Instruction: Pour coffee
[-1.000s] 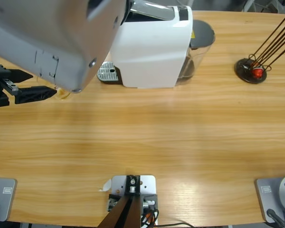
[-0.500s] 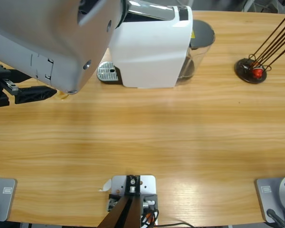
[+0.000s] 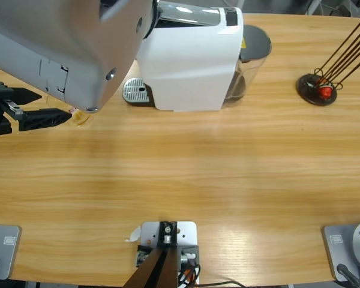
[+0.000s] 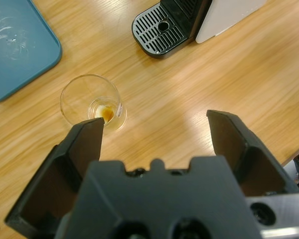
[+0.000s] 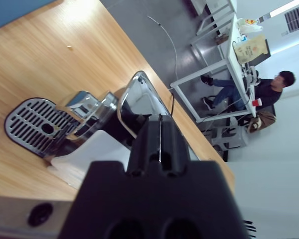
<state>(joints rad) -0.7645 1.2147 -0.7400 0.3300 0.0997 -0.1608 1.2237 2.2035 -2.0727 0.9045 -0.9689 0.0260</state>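
A clear glass tumbler [image 4: 92, 102] stands on the wood with a little amber-yellow coffee [image 4: 106, 113] at its bottom. My left gripper [image 4: 157, 122] is open just short of it, and its left jaw tip is beside the glass. In the high view this gripper [image 3: 53, 105] comes in from the left edge, and the glass [image 3: 79, 118] peeks out under the silver elbow [image 3: 66, 42]. My right gripper [image 5: 160, 122] is shut with nothing in it, above the chrome lever [image 5: 132, 97] of the white coffee machine [image 3: 189, 60].
The machine's drip tray [image 3: 137, 92] juts out on its left and a grey water tank [image 3: 252, 57] sits on its right. A blue tray [image 4: 15, 45] lies beyond the glass. A black holder with dark sticks [image 3: 318, 87] stands at the far right. A person [image 5: 269, 87] sits in the background.
The big silver elbow has shifted slightly over the top left. The left gripper and the glass stay where they were.
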